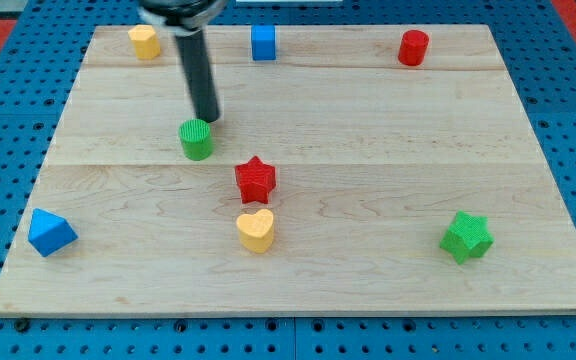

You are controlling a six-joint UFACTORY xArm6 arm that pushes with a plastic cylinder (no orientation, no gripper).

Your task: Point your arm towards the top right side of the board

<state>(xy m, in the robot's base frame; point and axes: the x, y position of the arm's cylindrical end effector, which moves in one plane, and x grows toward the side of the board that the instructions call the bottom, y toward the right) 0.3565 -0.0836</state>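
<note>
My tip [209,119] is being held just beside the green cylinder [197,139], at its 1 o'clock. No pincer is being carried. The board's [368,180] top right, near the red cylinder [413,47], is lying well apart.

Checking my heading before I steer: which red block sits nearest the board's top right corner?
The red cylinder, at the view's top right. The red star lies mid-board, below and right of my tip, which rests just above the green cylinder.
</note>
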